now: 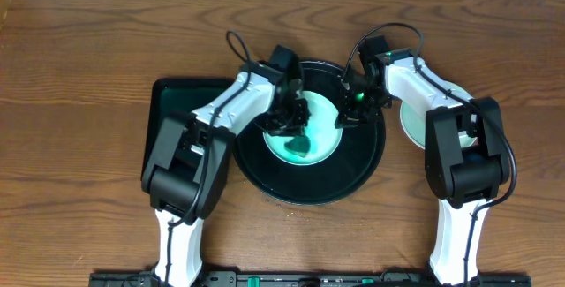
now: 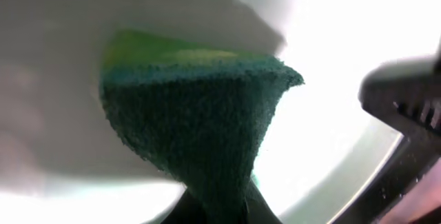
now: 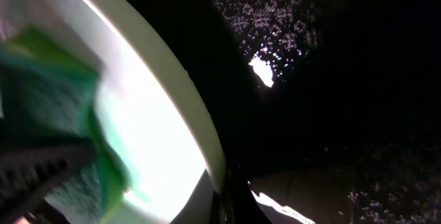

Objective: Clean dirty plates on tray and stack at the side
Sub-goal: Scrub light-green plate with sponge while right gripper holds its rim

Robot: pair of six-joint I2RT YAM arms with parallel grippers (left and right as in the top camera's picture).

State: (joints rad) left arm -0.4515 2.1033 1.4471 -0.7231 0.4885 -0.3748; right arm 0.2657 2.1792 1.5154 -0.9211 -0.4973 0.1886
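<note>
A pale mint-green dirty plate [image 1: 323, 132] lies in the round black tray [image 1: 309, 192]. My left gripper [image 1: 288, 117] is over the plate, shut on a green sponge [image 1: 298, 144] that presses on its near part. In the left wrist view the sponge [image 2: 200, 120] fills the middle above the shut left gripper [image 2: 217, 214], with the bright plate [image 2: 331, 58] behind. My right gripper [image 1: 350, 110] is at the plate's right edge. The right wrist view has the plate rim [image 3: 207, 141] running down between the shut jaws of the right gripper [image 3: 231, 196], the tray floor [image 3: 344, 79] beside it.
A second pale plate [image 1: 411, 121] lies on the wood right of the tray, partly under my right arm. A rectangular black tray [image 1: 172, 115] sits to the left, under my left arm. Bare wooden table surrounds them.
</note>
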